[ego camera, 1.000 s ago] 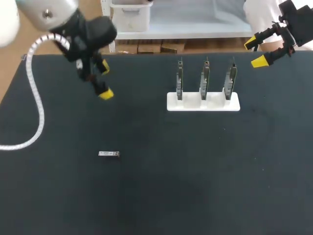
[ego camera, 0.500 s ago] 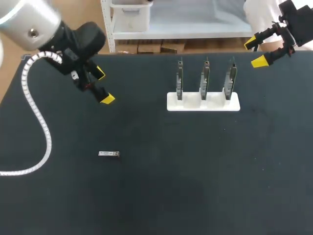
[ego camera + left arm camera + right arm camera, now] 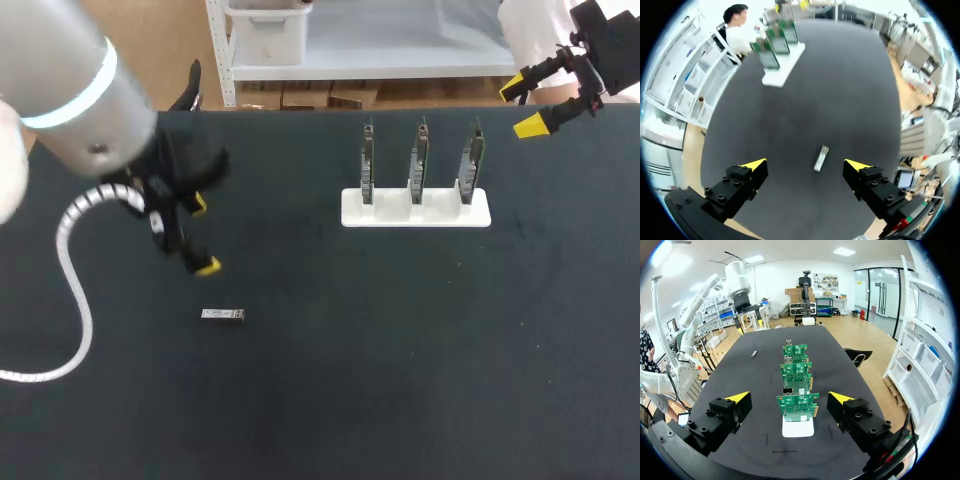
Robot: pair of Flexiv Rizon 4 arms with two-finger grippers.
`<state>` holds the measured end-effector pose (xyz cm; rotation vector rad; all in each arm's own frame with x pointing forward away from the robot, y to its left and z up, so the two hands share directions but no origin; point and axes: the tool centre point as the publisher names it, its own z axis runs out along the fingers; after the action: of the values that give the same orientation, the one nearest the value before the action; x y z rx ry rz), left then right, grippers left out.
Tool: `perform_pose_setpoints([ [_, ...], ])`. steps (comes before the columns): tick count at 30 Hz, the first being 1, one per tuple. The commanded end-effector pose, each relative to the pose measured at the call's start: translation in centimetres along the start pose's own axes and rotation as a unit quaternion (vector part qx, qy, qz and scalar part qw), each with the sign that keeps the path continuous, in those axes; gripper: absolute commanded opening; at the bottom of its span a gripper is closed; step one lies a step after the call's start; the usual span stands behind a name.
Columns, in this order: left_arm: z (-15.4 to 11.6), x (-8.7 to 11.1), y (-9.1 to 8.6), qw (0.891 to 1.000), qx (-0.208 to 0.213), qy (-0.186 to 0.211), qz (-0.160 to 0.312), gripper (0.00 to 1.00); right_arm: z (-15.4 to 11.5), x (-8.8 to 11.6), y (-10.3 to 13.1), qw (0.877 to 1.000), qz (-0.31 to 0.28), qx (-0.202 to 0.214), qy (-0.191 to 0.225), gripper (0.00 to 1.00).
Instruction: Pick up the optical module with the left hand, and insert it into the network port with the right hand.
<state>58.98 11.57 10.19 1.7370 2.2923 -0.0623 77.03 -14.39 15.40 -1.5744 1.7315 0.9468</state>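
Left arm has swung in and dropped over the last second. Our left gripper (image 3: 203, 236) now hangs just behind the optical module (image 3: 222, 315), up from near the far-left edge of the table (image 3: 400, 380). Module and right arm haven't budged.

- Left gripper (image 3: 806, 164): fingers wide apart, nothing in them. In the left wrist view the optical module (image 3: 821, 158) lies flat on the black top below the gap between the fingers, nearer one of them, touching neither.
- Module is a small silver bar lying alone, well apart from the white holder (image 3: 415, 210).
- The holder carries three green circuit boards (image 3: 420, 158) upright in a row, side by side. Left wrist view shows the same holder (image 3: 782, 70) and boards (image 3: 774, 42) far ahead of the gripper.
- Right gripper (image 3: 520, 107) sits at the far-right corner, beyond the holder, fingers spread, empty.
- Right wrist view: right gripper (image 3: 789, 397) looks down the line of boards (image 3: 797, 405), nearest one just ahead of its fingers, no contact. Module (image 3: 754, 354) shows far off, beside the row; our left arm (image 3: 736, 282) is above it.
- White ribbed cable (image 3: 75, 300) hangs from the left arm and loops over the table's left side.
- We can make out the ports on the boards.
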Motion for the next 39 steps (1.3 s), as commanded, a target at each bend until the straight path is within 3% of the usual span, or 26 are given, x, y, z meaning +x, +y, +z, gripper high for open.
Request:
perform_pose_setpoints([
  [1,1.7,1.0,-1.4,0.986,-0.071,0.146,0.023,1.0,0.0,0.0,0.2,1.0,-0.001,0.002,0.0,1.0],
  [4,3.5,2.1,-1.9,0.98,-0.078,0.183,0.028,1.0,0.0,0.0,0.2,1.0,-0.001,0.002,0.0,1.0],
  [6,4.2,2.5,-2.0,0.983,-0.051,0.176,0.018,1.0,0.0,0.0,0.2,1.0,-0.001,0.002,0.0,1.0],
  [15,4.9,2.5,-1.6,0.982,-0.039,0.182,0.028,1.0,0.0,0.0,0.2,1.0,-0.001,0.002,0.0,1.0],
  [24,6.2,3.3,-1.6,0.989,0.011,0.142,0.04,1.0,0.0,0.0,0.2,1.0,-0.001,0.002,0.0,1.0],
  [30,6.7,3.6,-1.9,0.99,0.03,0.113,0.077,1.0,0.0,0.0,0.2,1.0,-0.001,0.002,0.0,1.0],
  [39,7.2,3.7,-2.4,0.985,0.041,0.131,0.102,1.0,0.0,0.0,0.2,1.0,-0.001,0.002,0.0,1.0],
])
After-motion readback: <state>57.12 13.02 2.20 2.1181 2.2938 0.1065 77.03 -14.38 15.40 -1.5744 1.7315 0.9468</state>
